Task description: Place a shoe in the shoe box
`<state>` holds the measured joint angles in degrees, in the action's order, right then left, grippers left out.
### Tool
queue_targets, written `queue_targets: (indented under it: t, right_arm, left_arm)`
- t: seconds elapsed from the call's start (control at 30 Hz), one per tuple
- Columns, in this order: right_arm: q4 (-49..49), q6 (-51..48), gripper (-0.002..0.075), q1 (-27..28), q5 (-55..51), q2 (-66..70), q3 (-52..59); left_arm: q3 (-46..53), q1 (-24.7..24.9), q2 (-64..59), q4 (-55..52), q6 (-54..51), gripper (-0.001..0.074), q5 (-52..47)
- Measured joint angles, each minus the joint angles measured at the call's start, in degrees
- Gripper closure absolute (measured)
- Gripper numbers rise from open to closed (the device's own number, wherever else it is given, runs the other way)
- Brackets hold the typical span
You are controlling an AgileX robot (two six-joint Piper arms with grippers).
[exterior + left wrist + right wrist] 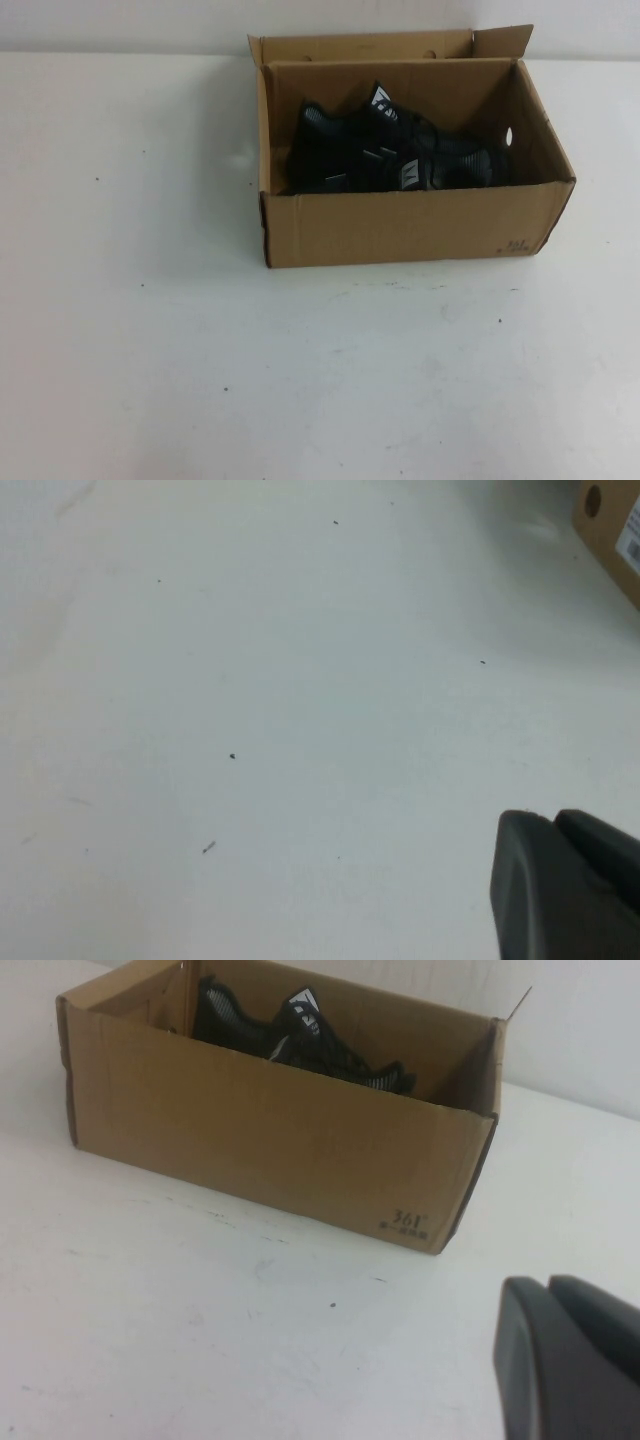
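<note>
The brown cardboard shoe box [400, 225] stands open at the back middle of the white table, flaps up. Black sneakers [390, 150] lie inside it, two as far as I can tell, white marks showing on their tongues. In the right wrist view the box [270, 1135] shows with a shoe [300, 1035] inside. My right gripper [555, 1295] is shut and empty, over the table in front of the box's printed corner. My left gripper [550, 825] is shut and empty over bare table, a corner of the box [610, 530] far off. Neither arm shows in the high view.
The white table [200, 350] spreads wide in front and to the left of the box. A pale wall runs behind the box. Small dark specks [232, 756] dot the table surface.
</note>
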<state>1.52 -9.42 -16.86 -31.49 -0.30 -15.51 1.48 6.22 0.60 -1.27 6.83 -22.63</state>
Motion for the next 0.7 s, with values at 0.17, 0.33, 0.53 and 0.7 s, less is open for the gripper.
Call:
queue_targets:
  t: [0.17,0.33,0.53,0.7]
  right_arm:
    - [0.0,0.0,0.0743,0.0,0.0,0.0,0.0]
    - [0.2,0.0,0.0743,3.5,0.0,-0.1,0.0]
    - [8.0,0.0,0.0743,9.5,3.7,-0.2,4.5]
    - [13.5,0.0,0.0743,10.3,12.5,-0.4,14.5]
  left_arm:
    - [0.0,0.0,0.0,0.0,0.0,0.0736,0.0]
    - [0.0,0.0,0.0,0.0,0.0,0.0736,-0.1]
    - [0.0,0.0,0.0,0.0,0.1,0.0736,-0.1]
    - [0.0,0.0,0.0,0.0,0.2,0.0736,-0.1]
